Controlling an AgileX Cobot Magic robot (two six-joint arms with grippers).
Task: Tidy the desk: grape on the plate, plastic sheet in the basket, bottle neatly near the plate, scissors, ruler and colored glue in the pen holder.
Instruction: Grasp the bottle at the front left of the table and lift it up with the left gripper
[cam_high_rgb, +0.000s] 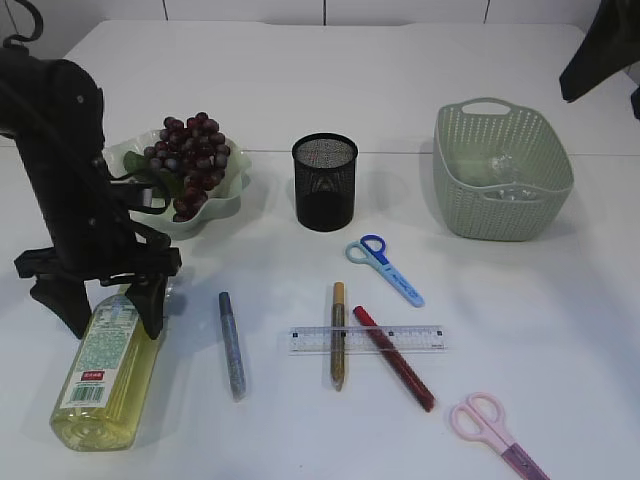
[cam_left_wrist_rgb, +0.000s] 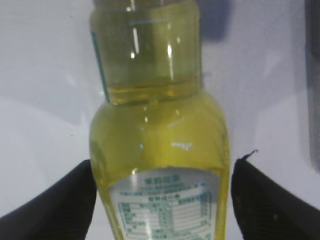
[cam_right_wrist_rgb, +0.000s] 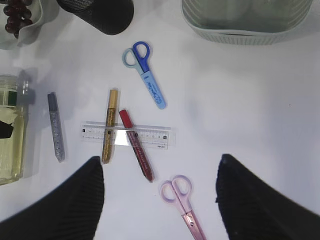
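Bottle of yellow liquid with white label (cam_high_rgb: 108, 372) lies on its side at lower left of the exterior frame, straddled by open left gripper (cam_high_rgb: 105, 312); judgement: close squarely across the body before lifting, since round plastic may roll; right gripper (cam_right_wrist_rgb: 160, 197) open, idle.

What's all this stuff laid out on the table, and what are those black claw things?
Grapes: one bunch, dark red, on the plate.
Plate: one, pale green, wavy rim, back left.
Pen holder: one, black mesh, centre back.
Basket: one, pale green, back right; clear plastic inside.
Bottle: one, yellow liquid, lying front left.
Scissors: two, blue at centre, pink front right.
Ruler: one, clear, front centre.
Glue pens: three, silver beside the ruler, gold and red crossing it.
Left gripper: black, open, straddling the bottle.
Right gripper: black, open, raised at the far right.
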